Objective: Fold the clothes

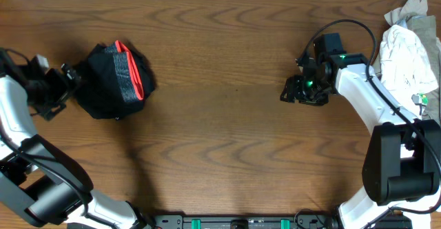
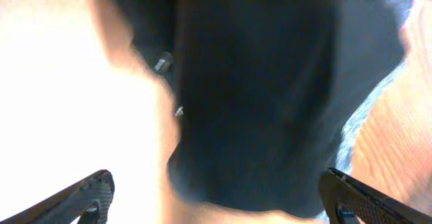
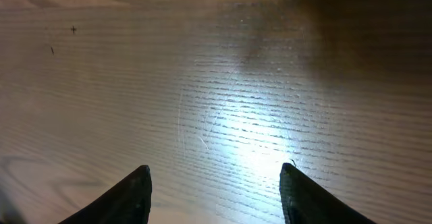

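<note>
A folded black garment with a red and grey band [image 1: 114, 81] lies at the left of the wooden table. My left gripper [image 1: 67, 77] is open at the garment's left edge. In the left wrist view the black cloth [image 2: 270, 96] fills the space ahead of the open fingers [image 2: 219, 200], blurred. My right gripper [image 1: 293, 91] is open and empty over bare wood at the right; its fingers [image 3: 214, 187] show only the table. A pile of white and grey clothes [image 1: 408, 50] lies at the far right edge.
The wooden table [image 1: 227, 132] spans the view. The right arm's cable [image 1: 355, 25] loops above the gripper. The arm bases stand at the front edge.
</note>
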Robot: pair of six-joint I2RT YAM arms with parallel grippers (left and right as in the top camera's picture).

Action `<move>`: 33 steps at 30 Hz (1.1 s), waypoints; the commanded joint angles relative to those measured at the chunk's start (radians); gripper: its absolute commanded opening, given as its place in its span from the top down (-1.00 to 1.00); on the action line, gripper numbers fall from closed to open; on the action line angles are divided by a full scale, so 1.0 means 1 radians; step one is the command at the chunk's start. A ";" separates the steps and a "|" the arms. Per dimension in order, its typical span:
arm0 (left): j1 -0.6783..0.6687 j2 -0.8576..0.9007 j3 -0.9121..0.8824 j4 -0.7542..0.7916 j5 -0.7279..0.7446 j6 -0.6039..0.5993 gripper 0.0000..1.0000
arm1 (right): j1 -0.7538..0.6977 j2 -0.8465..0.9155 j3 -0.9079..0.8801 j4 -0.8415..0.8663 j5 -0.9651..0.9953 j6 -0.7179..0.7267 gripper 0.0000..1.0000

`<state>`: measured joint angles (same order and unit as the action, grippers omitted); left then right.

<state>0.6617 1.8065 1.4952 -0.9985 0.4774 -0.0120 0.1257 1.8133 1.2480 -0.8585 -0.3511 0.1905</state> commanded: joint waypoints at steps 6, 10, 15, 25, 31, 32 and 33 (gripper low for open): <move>0.011 -0.223 0.124 -0.179 0.162 0.137 -0.96 | -0.003 -0.089 0.003 0.011 -0.092 -0.081 -0.12; -0.093 -0.417 0.126 -0.264 0.160 0.270 -0.96 | -0.010 -0.241 0.003 0.038 -0.132 -0.119 -0.14; -0.264 -0.665 0.126 -0.299 0.137 0.322 -0.96 | -0.008 -0.502 0.003 0.047 -0.120 -0.203 -0.18; -0.478 -0.963 0.083 -0.369 -0.110 0.209 -0.96 | -0.008 -0.970 0.003 -0.006 0.147 -0.222 -0.99; -0.486 -0.971 0.027 -0.392 -0.113 0.209 -0.96 | -0.008 -1.120 0.003 -0.131 0.160 -0.222 -0.99; -0.486 -0.968 0.027 -0.393 -0.113 0.209 -0.96 | -0.008 -1.136 0.003 -0.154 0.160 -0.222 -0.99; -0.486 -0.965 0.027 -0.392 -0.113 0.209 -0.96 | -0.008 -1.149 0.003 -0.177 0.161 -0.222 -0.99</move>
<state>0.1810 0.8303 1.5303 -1.3884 0.3840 0.2062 0.1246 0.6910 1.2499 -1.0069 -0.2222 -0.0151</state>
